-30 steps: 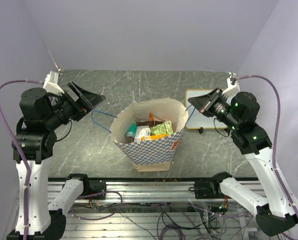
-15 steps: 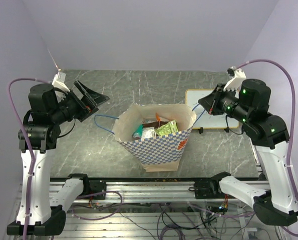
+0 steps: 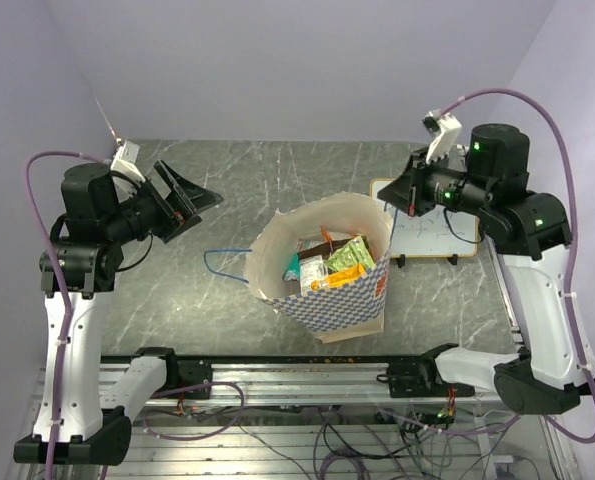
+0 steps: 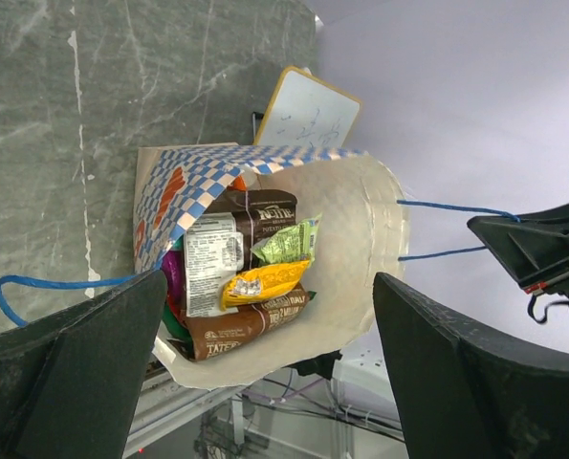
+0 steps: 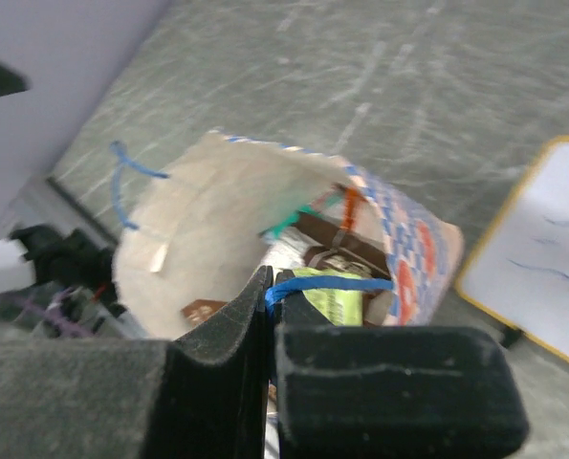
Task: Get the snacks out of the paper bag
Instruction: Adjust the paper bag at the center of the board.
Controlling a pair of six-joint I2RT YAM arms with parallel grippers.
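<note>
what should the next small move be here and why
Probably ease the open left gripper toward the mouth of the paper bag for the yellow-orange packet on top: the right gripper is shut on the blue cord handle, and the snacks sit inside.

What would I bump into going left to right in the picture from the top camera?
Left arm's open black fingers → loose thin blue cord handle → cream paper bag with a blue-and-white checked band → small white rectangular whiteboard with a yellow rim.
</note>
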